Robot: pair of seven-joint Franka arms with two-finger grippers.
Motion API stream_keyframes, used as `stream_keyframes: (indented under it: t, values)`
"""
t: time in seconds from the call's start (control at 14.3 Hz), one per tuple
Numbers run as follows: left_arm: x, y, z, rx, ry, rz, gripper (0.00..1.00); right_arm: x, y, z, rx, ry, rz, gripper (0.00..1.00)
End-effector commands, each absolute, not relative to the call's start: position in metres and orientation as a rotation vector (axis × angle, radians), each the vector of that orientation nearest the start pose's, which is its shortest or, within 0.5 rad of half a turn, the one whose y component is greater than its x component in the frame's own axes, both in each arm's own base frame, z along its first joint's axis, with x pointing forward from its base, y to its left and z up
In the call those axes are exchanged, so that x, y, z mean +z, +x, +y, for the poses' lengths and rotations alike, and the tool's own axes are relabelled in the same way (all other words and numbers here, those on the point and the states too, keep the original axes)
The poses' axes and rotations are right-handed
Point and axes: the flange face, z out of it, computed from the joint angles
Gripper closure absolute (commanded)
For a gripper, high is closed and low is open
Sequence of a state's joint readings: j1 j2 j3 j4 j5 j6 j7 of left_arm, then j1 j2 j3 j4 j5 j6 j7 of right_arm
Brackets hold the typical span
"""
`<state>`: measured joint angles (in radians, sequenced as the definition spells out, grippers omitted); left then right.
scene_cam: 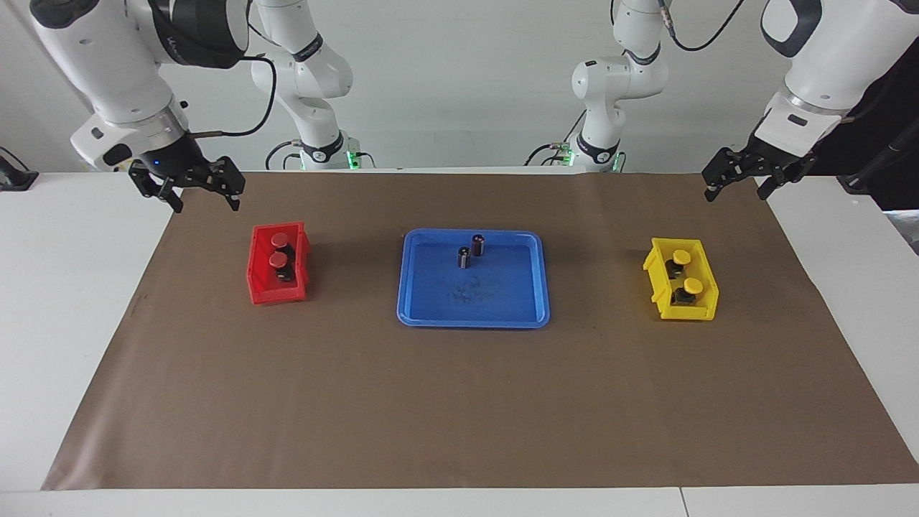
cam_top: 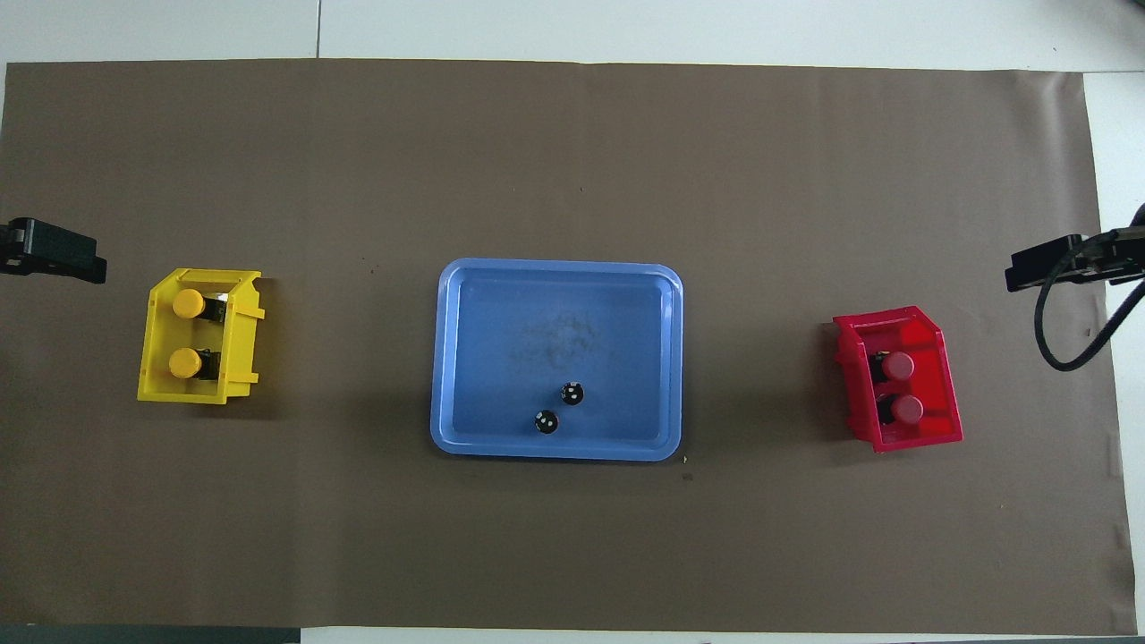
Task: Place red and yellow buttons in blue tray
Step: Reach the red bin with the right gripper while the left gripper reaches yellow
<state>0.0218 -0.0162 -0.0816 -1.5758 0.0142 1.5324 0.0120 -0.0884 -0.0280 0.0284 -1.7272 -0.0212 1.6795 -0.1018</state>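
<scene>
Two red buttons sit in the red bin at the right arm's end. Two yellow buttons sit in the yellow bin at the left arm's end. The blue tray lies mid-table between the bins. My right gripper hangs open and empty over the mat's edge near the red bin. My left gripper hangs open and empty over the mat's edge near the yellow bin.
Two dark capless cylinders stand upright in the blue tray, at its side nearer to the robots. A brown paper mat covers the white table. A black cable loops down from the right gripper.
</scene>
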Motion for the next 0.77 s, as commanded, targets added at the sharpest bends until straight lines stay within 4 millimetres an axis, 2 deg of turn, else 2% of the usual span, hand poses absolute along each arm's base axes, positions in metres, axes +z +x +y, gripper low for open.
stream_keyframes:
  t: [0.0, 0.14, 0.28, 0.49, 0.63, 0.7]
  values:
    - [0.622, 0.535, -0.027, 0.046, -3.13, 0.108, 0.0, 0.533, 0.544, -0.011, 0.004, -3.162, -0.049, 0.0]
    - [0.61, 0.532, -0.027, -0.023, -3.128, 0.115, 0.0, 0.494, 0.544, -0.006, 0.034, -3.141, -0.018, 0.0]
    - [0.594, 0.524, -0.018, -0.028, -3.126, 0.101, 0.0, 0.458, 0.537, -0.002, 0.012, -3.133, -0.034, 0.0]
    - [0.565, 0.526, -0.012, -0.001, -3.12, 0.164, 0.0, 0.422, 0.526, -0.003, 0.029, -3.133, -0.035, 0.14]
    - [0.547, 0.53, 0.007, -0.005, -3.12, 0.158, 0.0, 0.402, 0.518, -0.005, 0.031, -3.133, -0.029, 0.24]
    - [0.54, 0.531, 0.008, -0.019, -3.119, 0.156, 0.0, 0.394, 0.514, -0.005, 0.033, -3.132, -0.032, 0.26]
